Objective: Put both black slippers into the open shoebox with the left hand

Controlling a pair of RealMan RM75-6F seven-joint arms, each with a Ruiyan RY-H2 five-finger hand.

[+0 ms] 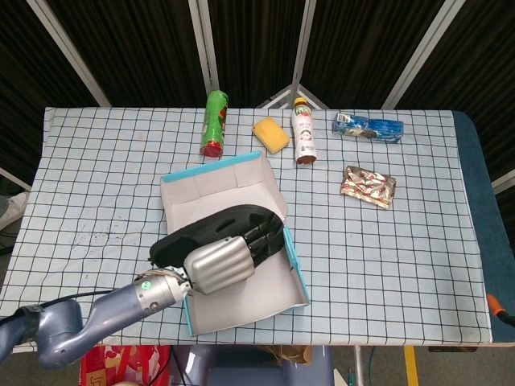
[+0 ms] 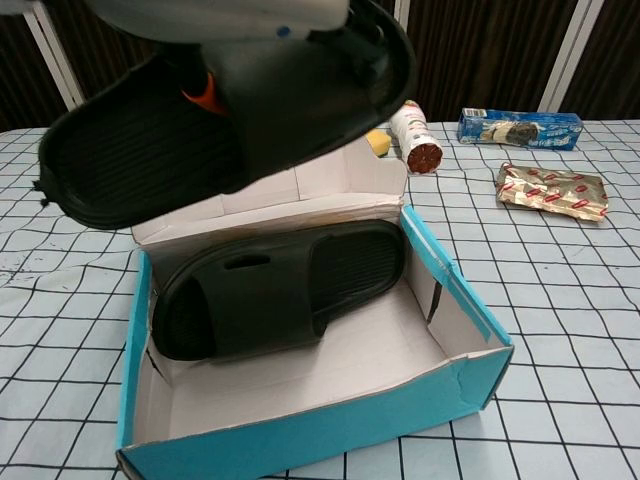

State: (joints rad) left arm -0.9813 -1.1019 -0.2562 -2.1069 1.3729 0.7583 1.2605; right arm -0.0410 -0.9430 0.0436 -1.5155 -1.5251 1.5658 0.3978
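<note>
My left hand [image 1: 219, 265] grips a black slipper [image 1: 205, 227] and holds it in the air over the open shoebox [image 1: 217, 181]. In the chest view the held slipper [image 2: 170, 140] hangs tilted above the box's back flap with its ribbed sole facing the camera. The left hand [image 2: 250, 12] shows only at the top edge of that view. The other black slipper [image 2: 290, 285] lies inside the blue-walled shoebox [image 2: 330, 440], along its back half. In the head view that slipper is hidden under the hand. Only an orange-tipped sliver of the right hand [image 1: 497, 307] shows at the right edge.
Behind the box lie a green can [image 1: 214, 122], a yellow sponge [image 1: 271, 134], a white drink bottle [image 1: 303, 131] and a blue packet [image 1: 368, 127]. A foil packet [image 1: 369, 186] sits to the right. The checked tablecloth [image 1: 386, 257] covers the table.
</note>
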